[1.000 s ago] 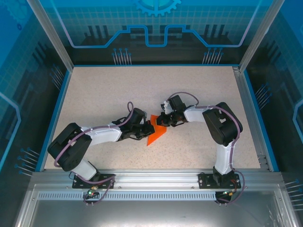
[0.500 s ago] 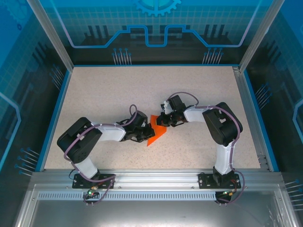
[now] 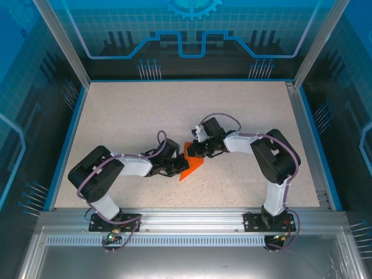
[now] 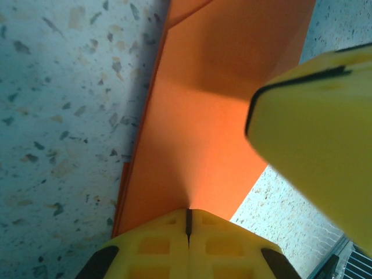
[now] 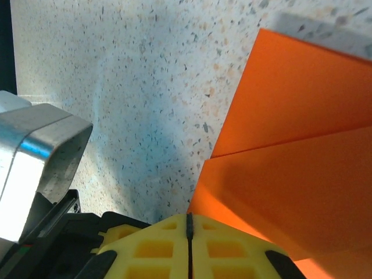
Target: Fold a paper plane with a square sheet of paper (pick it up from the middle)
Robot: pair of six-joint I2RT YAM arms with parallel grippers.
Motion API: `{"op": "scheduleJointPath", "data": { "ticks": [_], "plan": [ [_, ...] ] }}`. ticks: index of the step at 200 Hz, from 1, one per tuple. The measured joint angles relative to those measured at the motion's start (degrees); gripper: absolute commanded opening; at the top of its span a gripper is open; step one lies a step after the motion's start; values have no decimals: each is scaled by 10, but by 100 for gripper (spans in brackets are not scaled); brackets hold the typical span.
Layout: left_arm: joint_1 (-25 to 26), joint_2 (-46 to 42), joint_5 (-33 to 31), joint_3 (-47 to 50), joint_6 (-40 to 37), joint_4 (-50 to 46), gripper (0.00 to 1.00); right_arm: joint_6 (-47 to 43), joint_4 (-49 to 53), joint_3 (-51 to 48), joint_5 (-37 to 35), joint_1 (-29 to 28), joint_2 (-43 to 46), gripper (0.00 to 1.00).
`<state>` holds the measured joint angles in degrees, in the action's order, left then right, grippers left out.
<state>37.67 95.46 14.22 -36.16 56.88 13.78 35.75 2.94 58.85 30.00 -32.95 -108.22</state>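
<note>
Lying between the arms, the creased square sheet of paper [image 3: 193, 167] is touched from above by the closed left fingers [image 4: 154, 247], with the right fingers [image 5: 229, 249] pressed together opposite.

One square sheet of paper [image 3: 192, 165], orange and folded, lies on one speckled desk [image 3: 128, 110]. There are two robot arms, a left arm [image 3: 131, 164] and a right arm [image 3: 270, 154], and each carries one gripper, the left gripper [image 3: 176, 165] and the right gripper [image 3: 195, 150], so two grippers in all. Each gripper has two yellow fingers [image 4: 151, 247] set tight together, which makes four, while one purple cable runs along each arm for two cables [image 3: 222, 114], and two bolted bases [image 3: 113, 220] stand at the near rail.
</note>
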Motion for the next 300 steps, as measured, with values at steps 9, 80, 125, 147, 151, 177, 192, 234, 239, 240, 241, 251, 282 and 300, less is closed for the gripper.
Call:
{"op": "scheduleJointPath", "data": {
  "ticks": [9, 80, 125, 147, 151, 177, 192, 234, 239, 240, 241, 251, 282, 300],
  "plan": [
    [0, 0, 0, 0, 0, 0, 0, 0, 1, 0, -5, -1, -2, 4],
    [1, -5, 6, 2, -2, -10, 4, 0, 2, -7, -45, 2, -23, 0],
    [7, -29, 24, 18, -18, -36, 7, 0, 0, -7, -41, 4, -24, 0],
    [9, -49, 31, 36, -23, -47, 8, 0, 0, -7, -41, 4, -24, 0],
    [9, -53, 32, 39, -24, -48, 8, 0, 0, -7, -41, 4, -24, 0],
    [10, -70, 37, 53, -30, -57, 9, 0, 0, -8, -41, 4, -24, 0],
    [10, -71, 38, 54, -32, -60, 9, 0, -1, -8, -41, 4, -24, 0],
    [10, -76, 41, 59, -41, -64, 9, 0, -8, -12, -41, 4, -24, 0],
    [10, -78, 42, 61, -43, -64, 9, 0, -8, -12, -41, 4, -24, 0],
    [10, -78, 42, 62, -43, -64, 9, 0, -9, -12, -41, 4, -24, 0],
    [10, -79, 42, 62, -43, -64, 9, 0, -9, -12, -40, 4, -24, 0],
    [10, -82, 43, 66, -44, -64, 8, 0, -10, -13, -41, 4, -24, 0],
    [10, -83, 47, 73, -45, -57, 8, 0, -11, -14, -40, 4, -24, 0],
    [10, -88, 47, 81, -45, -50, 8, 0, -11, -14, -40, 4, -24, 0]
  ]
}}
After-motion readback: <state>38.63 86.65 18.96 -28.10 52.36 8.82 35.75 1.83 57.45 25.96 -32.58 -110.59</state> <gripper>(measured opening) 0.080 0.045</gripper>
